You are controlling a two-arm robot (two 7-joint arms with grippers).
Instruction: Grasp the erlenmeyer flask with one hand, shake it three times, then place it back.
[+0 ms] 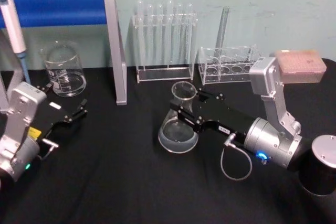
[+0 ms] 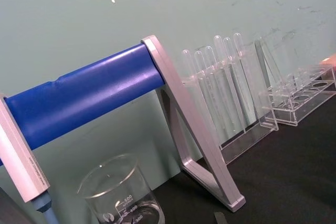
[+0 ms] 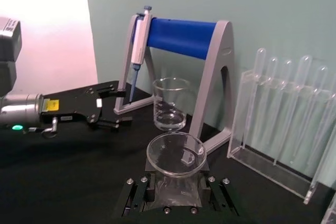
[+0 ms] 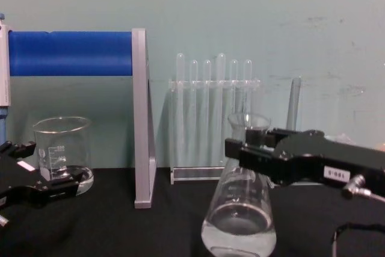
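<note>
The erlenmeyer flask (image 1: 178, 132), clear glass with a little clear liquid in its wide base, is near the middle of the black table. My right gripper (image 1: 188, 100) reaches in from the right and is shut on its neck just under the flared rim. The chest view shows the flask (image 4: 240, 215) leaning slightly, with the right gripper (image 4: 249, 148) clamped across the neck; I cannot tell whether the base touches the table. In the right wrist view the rim (image 3: 176, 156) sits between the fingers (image 3: 135, 192). My left gripper (image 1: 79, 111) rests open at the far left, holding nothing.
A glass beaker (image 1: 64, 72) stands at the back left beside a blue-barred pipette stand (image 1: 58, 8) holding a pipette (image 1: 13, 24). Behind the flask are a test tube rack (image 1: 165, 40) and a second clear rack (image 1: 228, 64). A pink tip box (image 1: 300, 65) and a black cylinder (image 1: 321, 166) are at the right.
</note>
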